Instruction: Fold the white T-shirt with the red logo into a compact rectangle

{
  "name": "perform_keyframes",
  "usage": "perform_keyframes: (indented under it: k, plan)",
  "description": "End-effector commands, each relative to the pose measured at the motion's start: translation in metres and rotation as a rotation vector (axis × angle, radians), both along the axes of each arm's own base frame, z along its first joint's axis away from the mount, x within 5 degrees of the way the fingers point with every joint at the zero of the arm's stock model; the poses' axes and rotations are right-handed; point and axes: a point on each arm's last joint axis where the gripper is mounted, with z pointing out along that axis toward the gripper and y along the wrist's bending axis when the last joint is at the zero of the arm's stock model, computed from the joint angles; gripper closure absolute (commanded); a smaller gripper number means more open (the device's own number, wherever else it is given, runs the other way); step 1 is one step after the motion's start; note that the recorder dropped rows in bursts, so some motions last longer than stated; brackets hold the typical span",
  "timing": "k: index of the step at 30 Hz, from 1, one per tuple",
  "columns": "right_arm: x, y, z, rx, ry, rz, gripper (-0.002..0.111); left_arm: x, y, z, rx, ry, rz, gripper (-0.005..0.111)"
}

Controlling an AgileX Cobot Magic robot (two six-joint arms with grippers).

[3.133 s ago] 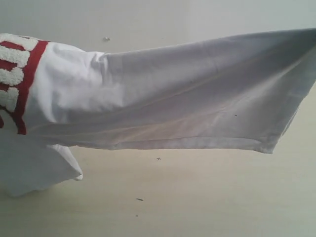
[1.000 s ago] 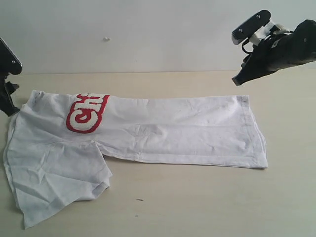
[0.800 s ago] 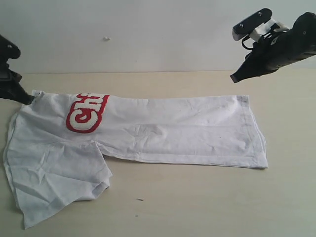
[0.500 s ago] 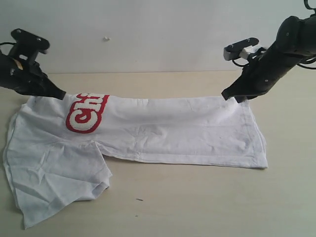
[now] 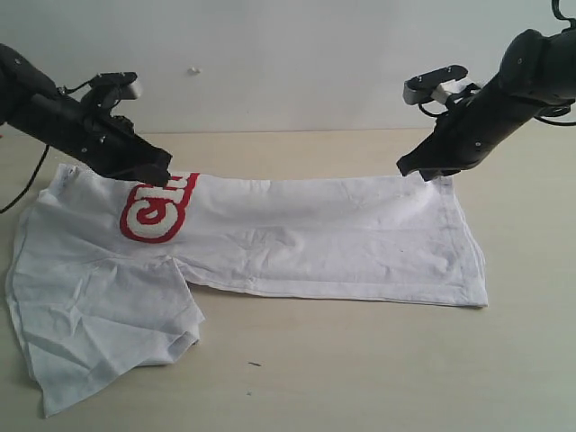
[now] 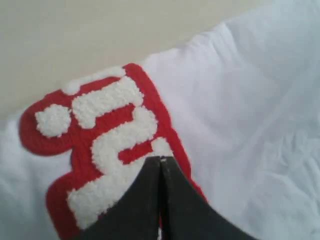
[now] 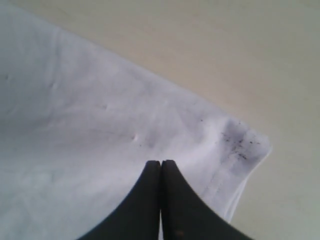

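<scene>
A white T-shirt (image 5: 315, 238) lies flat on a pale wooden table (image 5: 378, 369), folded lengthwise into a long band. At its collar end, a sleeve and a crumpled flap spread out from the shirt's near edge. The red logo (image 5: 157, 211), with fuzzy white letters, sits against the shirt's far folded edge, close to the collar end.

The left hand (image 5: 155, 176) is closed, fingertips pressed together, its tip in the air above the logo at that far edge. The right hand (image 5: 412, 169) is also closed, its tip at the shirt's far hem corner, where the cloth carries dark specks. Whether the right hand pinches cloth cannot be told.

Bare table lies open along the shirt's near edge and beyond its hem. A narrower strip runs behind its far edge.
</scene>
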Motion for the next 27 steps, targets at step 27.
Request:
perform_keyframes:
  k: [27]
  plan:
    - [0.004, -0.008, -0.078, -0.046, 0.132, -0.06, 0.108, 0.02, 0.07, -0.076, 0.211, 0.121, 0.389, 0.107]
